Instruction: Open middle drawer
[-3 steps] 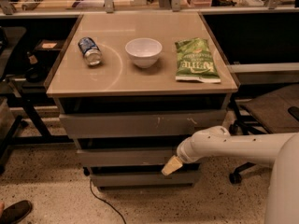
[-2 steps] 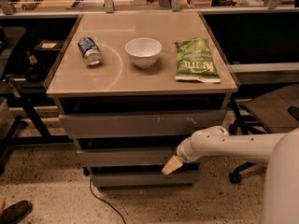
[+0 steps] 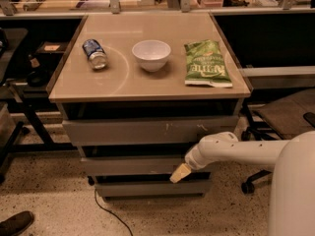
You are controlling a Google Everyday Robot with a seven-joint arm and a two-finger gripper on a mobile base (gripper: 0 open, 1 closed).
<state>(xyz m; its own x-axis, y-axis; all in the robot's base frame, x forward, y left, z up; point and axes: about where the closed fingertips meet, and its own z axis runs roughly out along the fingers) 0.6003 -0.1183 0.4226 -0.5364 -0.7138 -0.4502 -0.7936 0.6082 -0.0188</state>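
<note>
The grey cabinet has three drawer fronts under a beige top. The middle drawer (image 3: 133,165) is the plain flat front between the taller scratched front (image 3: 147,130) above and the slim front (image 3: 147,188) below. A dark gap shows above it. My gripper (image 3: 180,173), a beige tip on the white arm (image 3: 231,152), sits at the lower right part of the middle drawer's front, at its bottom edge. The arm reaches in from the right.
On the top stand a lying can (image 3: 94,53), a white bowl (image 3: 151,54) and a green chip bag (image 3: 206,64). An office chair (image 3: 280,117) is at the right, a dark rack (image 3: 24,82) at the left, and a cable (image 3: 106,213) and a shoe (image 3: 15,223) lie on the floor.
</note>
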